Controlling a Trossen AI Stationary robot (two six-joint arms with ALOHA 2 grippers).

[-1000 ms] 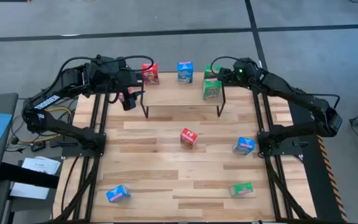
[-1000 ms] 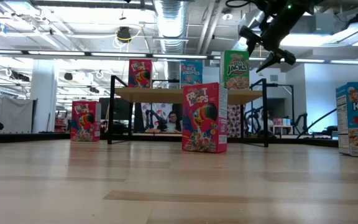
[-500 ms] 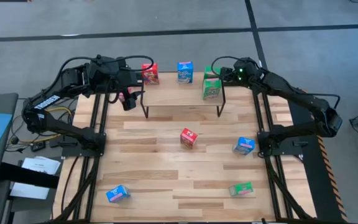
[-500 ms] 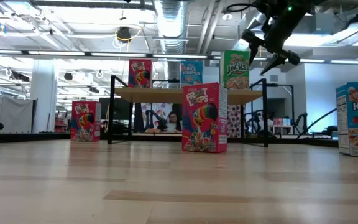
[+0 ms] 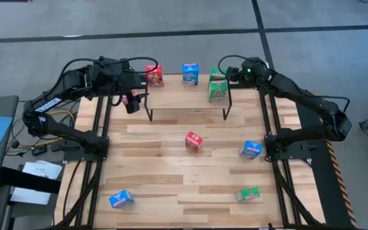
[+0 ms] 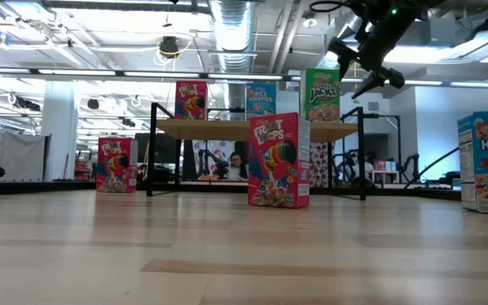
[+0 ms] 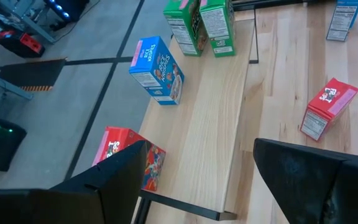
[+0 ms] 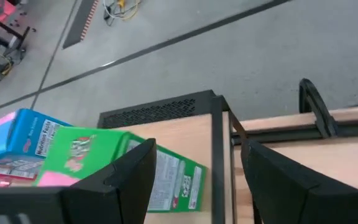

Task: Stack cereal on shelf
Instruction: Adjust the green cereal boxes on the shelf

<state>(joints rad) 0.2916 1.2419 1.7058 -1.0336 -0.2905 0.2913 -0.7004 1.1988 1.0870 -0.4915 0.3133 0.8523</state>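
The shelf (image 5: 187, 97) stands at the table's far middle. On its board stand a red cereal box (image 5: 154, 75), a blue one (image 5: 190, 73) and two green ones (image 5: 218, 86) at its right end. My right gripper (image 5: 224, 72) hovers open just right of the green boxes, level with the top of the green box (image 6: 322, 95); it shows in the right wrist view (image 8: 199, 149) with a green box (image 8: 98, 158) beside one finger. My left gripper (image 5: 133, 101) is open and empty at the shelf's left end, with the shelf board (image 7: 210, 118) between its fingers' line of sight.
Loose boxes on the table: a red one (image 5: 194, 141) in the middle, a blue one (image 5: 251, 149) to its right, a green one (image 5: 248, 193) lying near the front right, a blue one (image 5: 121, 199) at front left, and a red one (image 6: 117, 165) left of the shelf.
My right gripper has shifted a little toward the table's far side, still beside the green boxes, and stays open. The boxes have stayed where they were.
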